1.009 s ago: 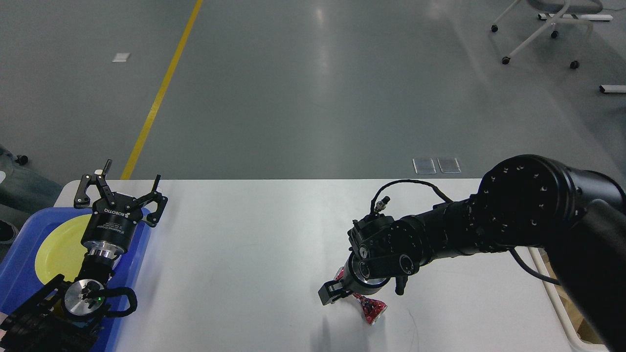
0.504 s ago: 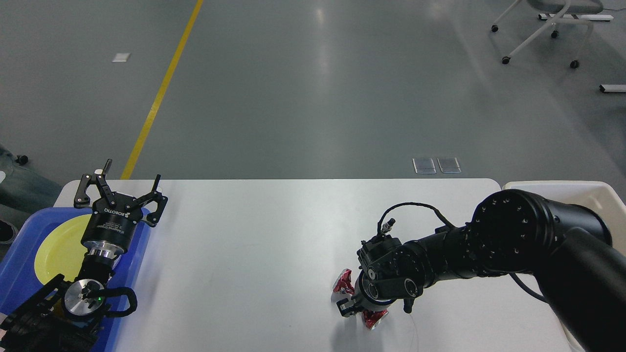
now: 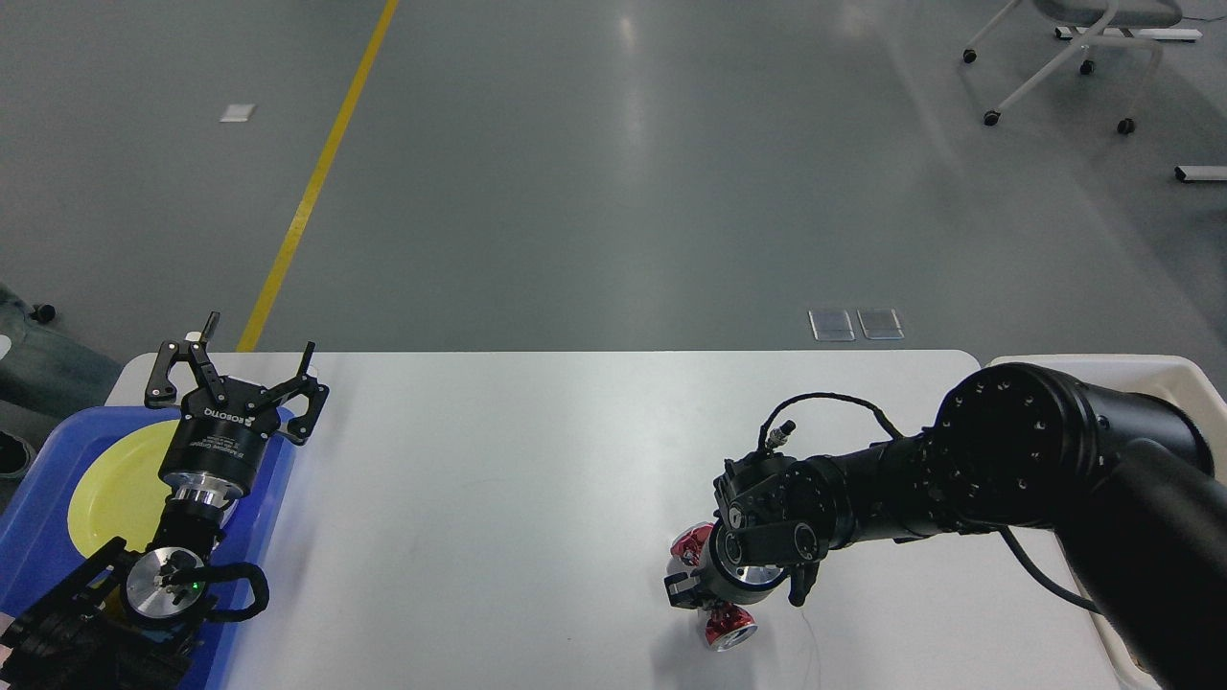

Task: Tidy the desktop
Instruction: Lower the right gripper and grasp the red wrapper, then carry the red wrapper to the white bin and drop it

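Clearly our right hand [image 3: 692,586] is down on the tabletop [image 3: 498,460], near its front edge, fingers pinched on a crushed red can [image 3: 726,628]. We judge it light, dented and slippery; grip its crushed middle. Our left hand [image 3: 235,379] hangs spread over the tray [image 3: 38,489].

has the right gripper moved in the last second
Yes. The right gripper has shifted right and toward the near edge of the desktop, over the crushed red can; the bin, earlier hidden by the arm, now shows.
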Action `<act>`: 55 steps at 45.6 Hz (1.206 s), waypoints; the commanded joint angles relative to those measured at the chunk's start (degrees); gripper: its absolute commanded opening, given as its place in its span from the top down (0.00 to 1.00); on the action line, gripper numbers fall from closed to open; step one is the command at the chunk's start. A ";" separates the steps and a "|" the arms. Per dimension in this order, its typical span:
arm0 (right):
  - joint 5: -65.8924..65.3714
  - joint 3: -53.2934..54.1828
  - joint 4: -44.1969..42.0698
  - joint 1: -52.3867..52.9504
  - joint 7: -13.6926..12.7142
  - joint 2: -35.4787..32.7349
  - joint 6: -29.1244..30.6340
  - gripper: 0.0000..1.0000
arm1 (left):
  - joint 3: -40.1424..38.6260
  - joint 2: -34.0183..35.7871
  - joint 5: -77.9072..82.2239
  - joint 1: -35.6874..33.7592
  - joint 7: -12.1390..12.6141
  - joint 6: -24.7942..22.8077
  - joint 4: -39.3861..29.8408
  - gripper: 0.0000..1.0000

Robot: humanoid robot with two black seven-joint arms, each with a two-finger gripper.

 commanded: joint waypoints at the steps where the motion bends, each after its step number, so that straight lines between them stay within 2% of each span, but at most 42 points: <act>1: 1.94 0.07 1.76 3.18 0.07 -0.75 0.53 1.00 | 0.00 0.00 0.01 0.00 0.00 -0.01 0.02 0.04; 8: 9.32 0.07 7.73 11.00 0.16 -3.74 1.67 1.00 | 0.00 0.00 0.01 0.00 0.00 -0.01 0.02 0.04; 15: 12.40 -0.37 14.41 20.66 0.16 -7.16 8.52 1.00 | 0.00 0.00 0.01 0.00 0.00 -0.01 -0.07 0.04; 20: 14.16 -0.54 19.60 28.83 -0.02 -10.67 11.25 1.00 | 0.00 0.00 0.01 0.00 0.00 -0.01 -0.07 0.04; 24: 16.71 -2.91 22.33 36.39 -0.37 -14.90 16.60 1.00 | 0.00 0.00 0.01 0.00 0.00 -0.01 0.02 0.04; 31: 20.84 -8.27 25.14 48.61 -0.37 -16.83 27.24 1.00 | 0.00 0.00 0.01 0.00 0.00 -0.01 0.02 0.04; 35: 21.37 -10.21 28.12 55.82 -0.28 -18.85 30.67 1.00 | 0.00 0.00 0.01 0.00 0.00 -0.01 0.02 0.04; 45: 25.67 -14.43 36.83 69.80 -0.28 -23.34 32.17 1.00 | 0.00 0.00 0.01 0.00 0.00 -0.01 0.02 0.04; 55: 27.43 -18.73 37.01 71.13 -0.19 -24.04 30.77 1.00 | 0.00 0.00 0.01 0.00 0.00 -0.01 0.02 0.04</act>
